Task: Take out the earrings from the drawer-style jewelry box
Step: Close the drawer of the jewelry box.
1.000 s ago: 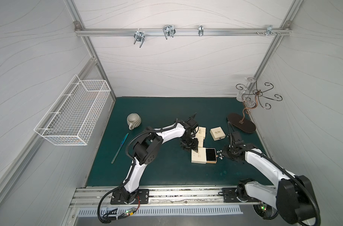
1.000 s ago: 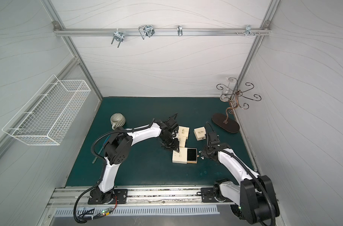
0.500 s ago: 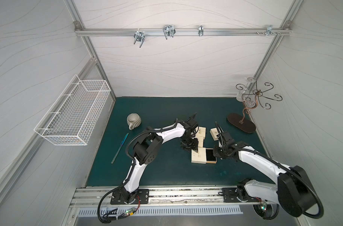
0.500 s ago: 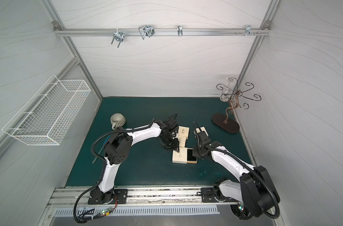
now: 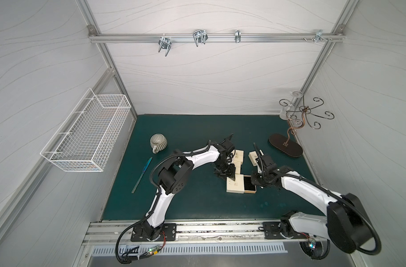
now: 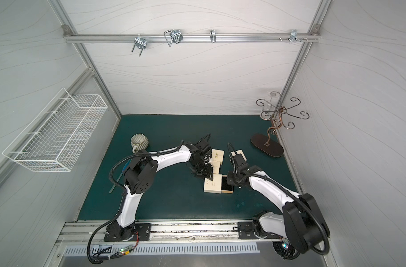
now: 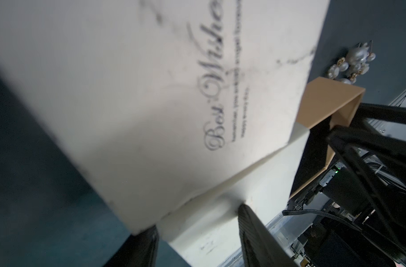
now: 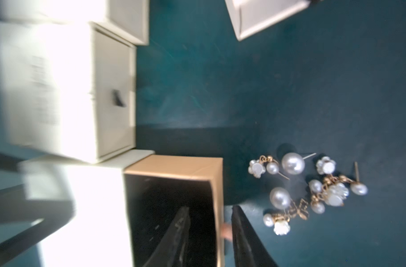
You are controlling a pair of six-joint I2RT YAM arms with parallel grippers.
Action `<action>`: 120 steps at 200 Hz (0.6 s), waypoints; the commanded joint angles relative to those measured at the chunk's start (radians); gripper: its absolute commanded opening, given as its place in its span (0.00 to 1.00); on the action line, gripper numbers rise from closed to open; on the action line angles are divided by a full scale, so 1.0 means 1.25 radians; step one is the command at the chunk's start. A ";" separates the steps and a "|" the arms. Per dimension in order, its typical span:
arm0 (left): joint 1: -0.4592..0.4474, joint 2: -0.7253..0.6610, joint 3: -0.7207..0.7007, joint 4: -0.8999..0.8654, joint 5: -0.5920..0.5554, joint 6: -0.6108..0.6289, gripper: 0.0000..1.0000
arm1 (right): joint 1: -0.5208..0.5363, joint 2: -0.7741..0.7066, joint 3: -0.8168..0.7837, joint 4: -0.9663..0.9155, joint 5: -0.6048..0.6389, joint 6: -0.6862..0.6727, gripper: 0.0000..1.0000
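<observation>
The cream jewelry box (image 5: 234, 187) (image 6: 212, 185) lies mid-mat, its tan drawer (image 5: 249, 186) (image 8: 174, 165) slid out toward the right arm and dark inside. My left gripper (image 5: 229, 176) (image 7: 197, 217) is shut on the far end of the box's sleeve (image 7: 151, 92). The right gripper (image 5: 255, 182) (image 8: 210, 208) is open and straddles the drawer's end wall, with one finger (image 8: 181, 231) inside and one outside. The earrings (image 8: 308, 191) (image 7: 352, 64), small pearl pieces with gold bits, lie loose on the green mat just beside the drawer.
Three more cream boxes (image 5: 239, 156) (image 5: 254, 157) (image 5: 237, 165) sit just behind the jewelry box. A ribbed mug (image 5: 158, 142) and a thin blue-green tool (image 5: 143, 174) lie at the left. A scrolled metal stand (image 5: 285, 145) is at the back right, a wire basket (image 5: 88, 136) on the left wall.
The right gripper has moved left from beside the earrings to the drawer's end wall, and its jaws have widened. The left gripper and the box have stayed put.
</observation>
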 commanded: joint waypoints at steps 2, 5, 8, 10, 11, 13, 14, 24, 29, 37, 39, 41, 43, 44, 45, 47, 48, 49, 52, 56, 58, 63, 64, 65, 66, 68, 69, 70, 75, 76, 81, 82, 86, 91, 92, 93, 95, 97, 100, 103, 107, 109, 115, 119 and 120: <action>-0.017 0.034 0.009 -0.007 0.006 0.016 0.55 | 0.003 -0.079 -0.013 -0.022 0.081 0.025 0.38; -0.016 0.033 0.009 -0.006 0.007 0.016 0.55 | 0.000 -0.086 -0.015 -0.028 0.093 0.028 0.38; -0.016 0.032 0.009 -0.006 0.007 0.016 0.55 | -0.001 -0.092 -0.016 -0.035 0.106 0.030 0.39; -0.016 0.032 0.009 -0.005 0.009 0.017 0.55 | -0.004 -0.094 -0.017 -0.039 0.114 0.033 0.39; -0.016 0.032 0.010 -0.006 0.010 0.017 0.55 | -0.006 -0.096 -0.016 -0.042 0.118 0.034 0.39; -0.016 0.032 0.009 -0.006 0.012 0.017 0.55 | -0.008 -0.099 -0.018 -0.047 0.124 0.035 0.40; -0.016 0.031 0.009 -0.006 0.012 0.017 0.55 | -0.009 -0.100 -0.018 -0.050 0.127 0.036 0.40; -0.016 0.028 0.011 -0.004 0.023 0.020 0.55 | -0.027 -0.101 -0.022 -0.070 0.145 0.047 0.41; -0.016 0.027 0.011 -0.005 0.029 0.022 0.57 | -0.041 -0.097 -0.024 -0.078 0.142 0.050 0.42; -0.016 0.024 0.012 -0.006 0.040 0.026 0.59 | -0.066 -0.083 -0.026 -0.090 0.124 0.051 0.42; -0.016 0.023 0.013 -0.006 0.043 0.026 0.60 | -0.072 -0.079 -0.026 -0.093 0.119 0.051 0.42; -0.016 0.023 0.014 -0.007 0.045 0.028 0.60 | -0.078 -0.075 -0.025 -0.095 0.113 0.052 0.42; -0.016 0.022 0.014 -0.007 0.047 0.028 0.61 | -0.082 -0.070 -0.025 -0.098 0.108 0.052 0.42; -0.017 0.022 0.015 -0.008 0.048 0.029 0.61 | -0.084 -0.068 -0.025 -0.099 0.106 0.052 0.42; -0.017 0.021 0.015 -0.007 0.048 0.029 0.61 | -0.086 -0.066 -0.026 -0.100 0.105 0.051 0.42; -0.016 0.020 0.015 -0.007 0.050 0.029 0.62 | -0.089 -0.062 -0.026 -0.101 0.099 0.049 0.42; -0.016 0.020 0.015 -0.007 0.051 0.029 0.62 | -0.091 -0.060 -0.026 -0.102 0.096 0.049 0.42; -0.016 0.019 0.015 -0.007 0.052 0.030 0.62 | -0.092 -0.057 -0.026 -0.103 0.093 0.049 0.42; -0.016 0.017 0.015 -0.007 0.056 0.031 0.63 | -0.096 -0.050 -0.026 -0.105 0.085 0.046 0.41; -0.017 0.014 0.015 -0.007 0.061 0.031 0.63 | -0.098 -0.042 -0.026 -0.106 0.075 0.041 0.41; -0.016 0.013 0.016 -0.007 0.062 0.032 0.64 | -0.098 -0.040 -0.026 -0.107 0.074 0.041 0.41; -0.017 0.010 0.016 -0.007 0.068 0.033 0.64 | -0.098 -0.032 -0.027 -0.104 0.061 0.035 0.41; -0.016 0.010 0.016 -0.006 0.068 0.033 0.64 | -0.098 -0.031 -0.027 -0.104 0.058 0.034 0.41; -0.016 0.010 0.015 -0.007 0.069 0.033 0.64 | -0.097 -0.029 -0.028 -0.103 0.056 0.032 0.41; -0.016 0.009 0.016 -0.007 0.071 0.033 0.64 | -0.098 -0.026 -0.028 -0.102 0.048 0.029 0.41; -0.016 0.008 0.016 -0.007 0.073 0.033 0.65 | -0.098 -0.025 -0.028 -0.102 0.045 0.027 0.41; -0.016 0.007 0.016 -0.007 0.074 0.033 0.65 | -0.098 -0.023 -0.028 -0.101 0.041 0.026 0.41; -0.017 0.006 0.016 -0.007 0.074 0.033 0.65 | -0.097 -0.022 -0.030 -0.100 0.034 0.024 0.41; -0.016 0.002 0.016 -0.006 0.081 0.034 0.65 | -0.097 -0.017 -0.033 -0.095 0.021 0.020 0.41; -0.017 0.002 0.016 -0.006 0.082 0.034 0.65 | -0.097 -0.017 -0.034 -0.093 0.015 0.019 0.41; -0.018 -0.001 0.015 -0.006 0.089 0.035 0.65 | -0.097 -0.015 -0.038 -0.084 -0.004 0.015 0.41; -0.017 -0.001 0.015 -0.005 0.089 0.035 0.65 | -0.097 -0.015 -0.040 -0.082 -0.006 0.014 0.41; -0.017 -0.003 0.016 -0.004 0.093 0.036 0.65 | -0.096 -0.014 -0.044 -0.074 -0.018 0.012 0.41; -0.017 -0.005 0.016 -0.003 0.100 0.038 0.65 | -0.094 -0.014 -0.047 -0.067 -0.028 0.010 0.40; -0.017 -0.006 0.017 -0.003 0.101 0.038 0.65 | -0.094 -0.014 -0.047 -0.067 -0.028 0.010 0.40; -0.017 -0.007 0.017 -0.003 0.101 0.039 0.66 | -0.094 -0.014 -0.047 -0.066 -0.029 0.009 0.40; -0.017 -0.007 0.017 -0.003 0.104 0.038 0.66 | -0.095 -0.013 -0.048 -0.064 -0.032 0.008 0.40; -0.017 -0.008 0.018 -0.002 0.107 0.039 0.66 | -0.093 -0.013 -0.049 -0.062 -0.034 0.005 0.40; -0.018 -0.009 0.017 -0.001 0.112 0.040 0.66 | -0.094 -0.013 -0.049 -0.060 -0.037 0.004 0.40; -0.017 -0.009 0.016 -0.001 0.117 0.041 0.66 | -0.092 -0.013 -0.049 -0.058 -0.042 0.001 0.40; -0.017 -0.011 0.016 0.000 0.123 0.043 0.66 | -0.093 -0.012 -0.050 -0.055 -0.044 -0.001 0.40; -0.017 -0.010 0.016 0.000 0.125 0.044 0.66 | -0.093 -0.012 -0.050 -0.053 -0.045 -0.003 0.40; -0.017 -0.011 0.016 0.000 0.134 0.047 0.66 | -0.089 -0.012 -0.049 -0.050 -0.052 -0.005 0.40; -0.017 -0.011 0.017 -0.002 0.138 0.049 0.66 | -0.087 -0.013 -0.049 -0.046 -0.053 -0.004 0.40; -0.019 -0.011 0.017 -0.002 0.140 0.050 0.66 | -0.086 -0.013 -0.049 -0.046 -0.053 -0.005 0.40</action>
